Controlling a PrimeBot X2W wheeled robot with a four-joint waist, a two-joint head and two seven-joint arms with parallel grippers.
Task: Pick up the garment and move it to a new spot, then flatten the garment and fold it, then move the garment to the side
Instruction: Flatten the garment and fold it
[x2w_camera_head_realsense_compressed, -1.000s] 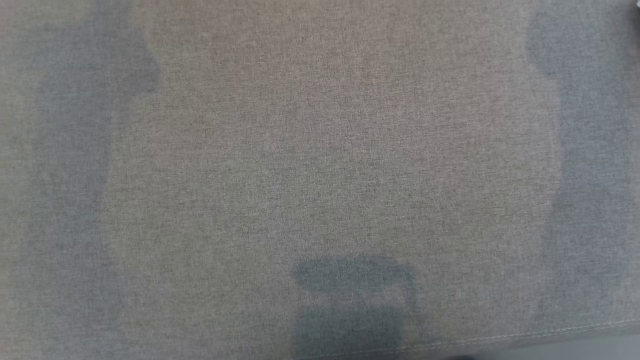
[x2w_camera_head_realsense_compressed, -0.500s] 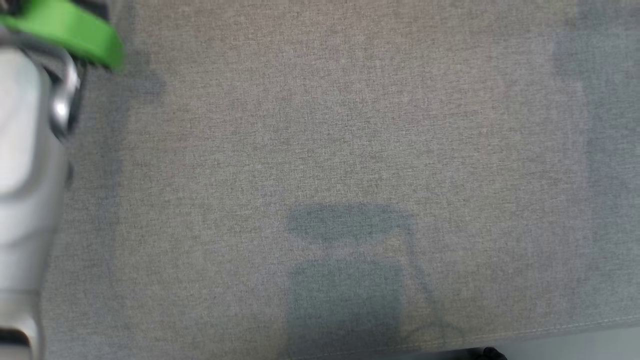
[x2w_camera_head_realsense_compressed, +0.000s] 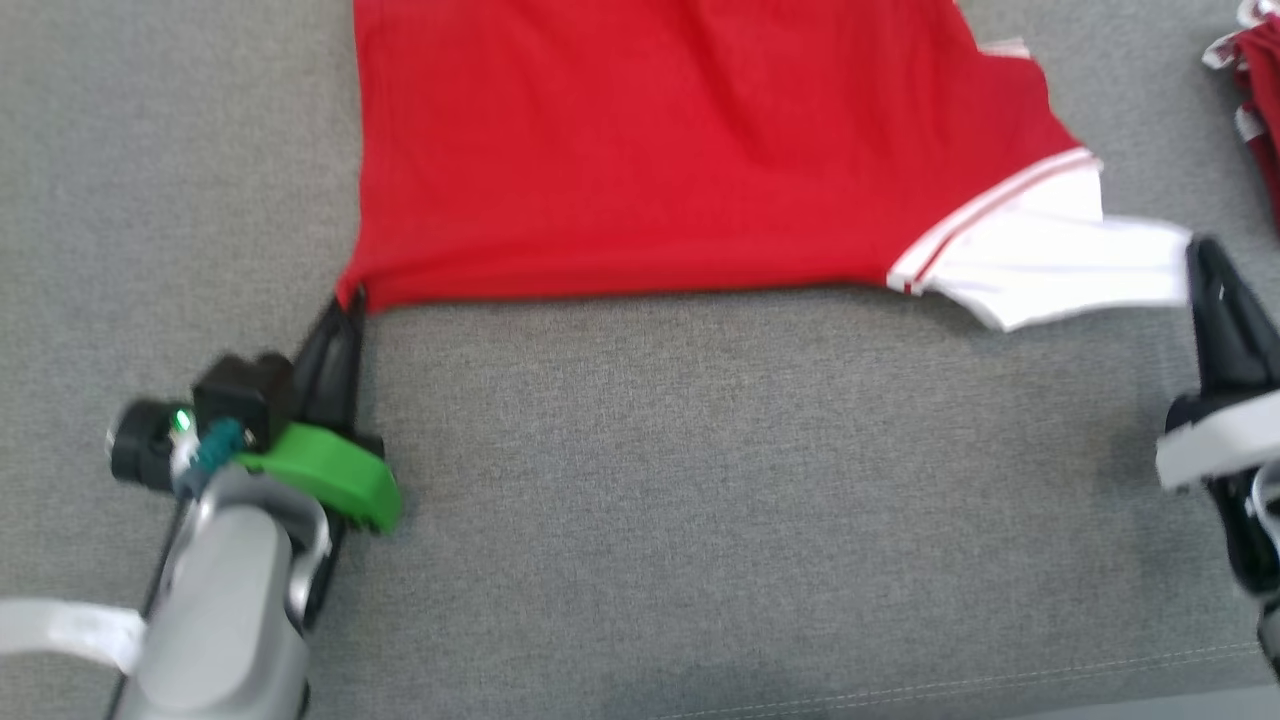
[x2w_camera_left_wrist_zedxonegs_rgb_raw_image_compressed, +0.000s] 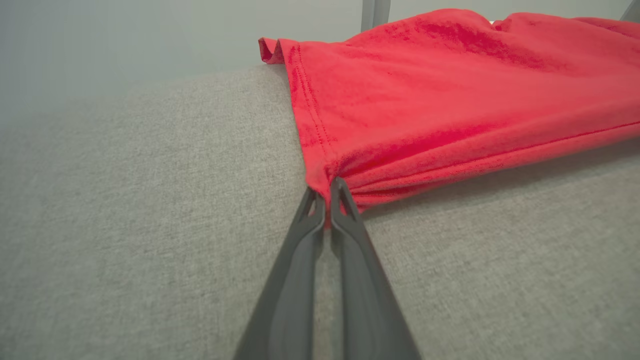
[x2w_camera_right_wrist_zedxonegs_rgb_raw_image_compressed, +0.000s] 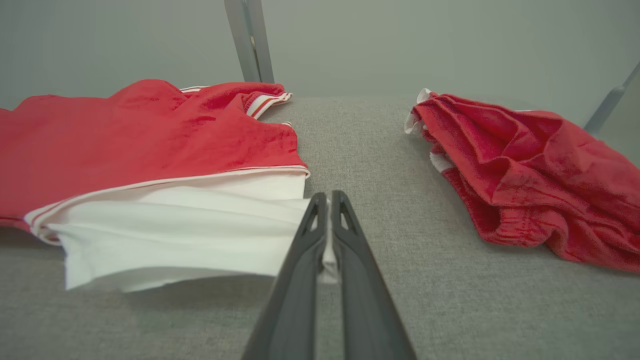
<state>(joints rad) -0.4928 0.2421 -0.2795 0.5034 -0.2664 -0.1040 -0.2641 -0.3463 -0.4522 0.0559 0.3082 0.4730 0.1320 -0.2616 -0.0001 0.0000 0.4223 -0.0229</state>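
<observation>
shirt (x2w_camera_head_realsense_compressed: 650, 150): red, with a white sleeve (x2w_camera_head_realsense_compressed: 1050, 260); it lies spread over the far part of the desk (x2w_camera_head_realsense_compressed: 700, 500), its near edge drawn straight between my left and right fingers.
left fingers (x2w_camera_head_realsense_compressed: 345, 305): closed tight on the shirt's near left corner (x2w_camera_left_wrist_zedxonegs_rgb_raw_image_compressed: 325, 172), with red cloth bunched at the tips; they lie low, just over the desk.
right fingers (x2w_camera_head_realsense_compressed: 1203, 258): closed on the end of the sleeve, with a strip of white pinched between them; the sleeve hangs a little off the desk, with shadow under it.
heap (x2w_camera_right_wrist_zedxonegs_rgb_raw_image_compressed: 525, 175): a second red cloth with white trim, crumpled on the desk to the right of my right fingers, apart from the shirt.
desk: grey woven cover, with a stitched seam along the near edge.
</observation>
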